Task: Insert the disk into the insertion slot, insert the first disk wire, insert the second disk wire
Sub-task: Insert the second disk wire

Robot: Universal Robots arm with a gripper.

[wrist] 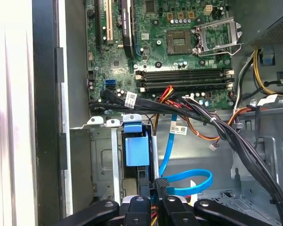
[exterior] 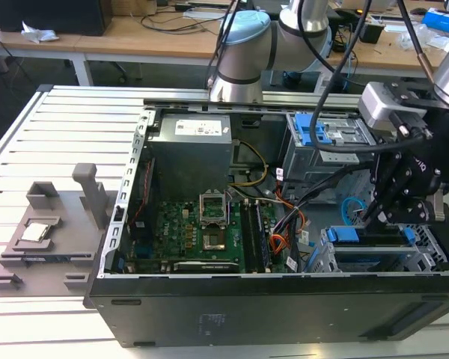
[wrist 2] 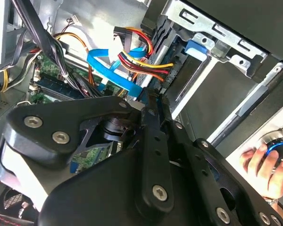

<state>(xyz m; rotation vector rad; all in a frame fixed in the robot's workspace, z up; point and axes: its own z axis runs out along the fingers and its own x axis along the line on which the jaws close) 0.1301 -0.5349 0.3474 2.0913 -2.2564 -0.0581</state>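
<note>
In the exterior view the tool [exterior: 378, 215], clenched on a black wire connector [wrist: 160, 184], hangs at about four o'clock inside the open computer case [exterior: 232, 307] (a person's hand [wrist 2: 263, 165] waits nearby), just above the disk [exterior: 343, 235] seated in the insertion slot [exterior: 374, 258].

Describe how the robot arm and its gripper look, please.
The arm has silver-grey tubes and pale blue joint caps, with black cables running along it. A silver-grey block sits at the wrist. The gripper is matte black, built from flat linkage bars joined by silver screws.
</note>
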